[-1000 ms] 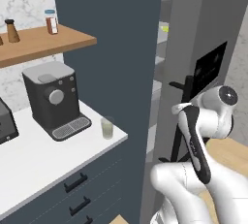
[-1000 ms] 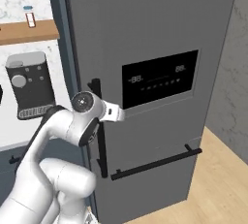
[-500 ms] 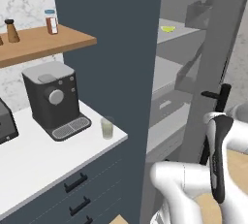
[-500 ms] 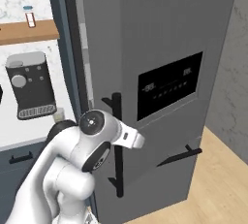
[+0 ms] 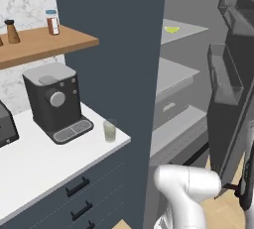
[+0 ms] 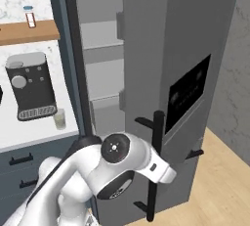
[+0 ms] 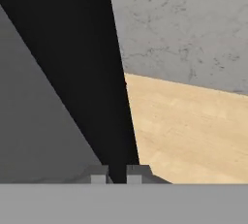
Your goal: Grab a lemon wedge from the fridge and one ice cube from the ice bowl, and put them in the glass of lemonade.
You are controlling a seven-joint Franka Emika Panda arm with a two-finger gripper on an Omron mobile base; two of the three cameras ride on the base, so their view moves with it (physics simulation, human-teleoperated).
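Left base view first: fridge (image 5: 109,49) standing open, door (image 6: 171,49) swung wide, so judged to be at the tail of the door-opening step with the lemon fetch next. Nothing yet added to the drink, going by how things lie.

Spotted on the top pale grey shelf (image 5: 191,28), towards its back left: lemon wedge (image 5: 171,29), tiny, yellow-green, curved, lying flat and alone, much smaller than the tumbler. Likely slippery and easy to nudge away; worth a centred, gentle pinch.

Found on the white counter (image 5: 30,163), just right of the coffee machine (image 5: 52,99) and near the counter's edge: glass of lemonade (image 5: 109,131), small, clear, upright, filled with pale liquid.

Down low by the door's black bar handle (image 6: 157,161): gripper (image 7: 116,175), tips drawn close together with a narrow dark slit between. Cannot tell whether any edge of the handle is nipped there.

Next, by judgement: back off from the handle, spread the fingers, lift high and reach round the door into the top shelf, keeping clear of the door bins (image 5: 225,74)
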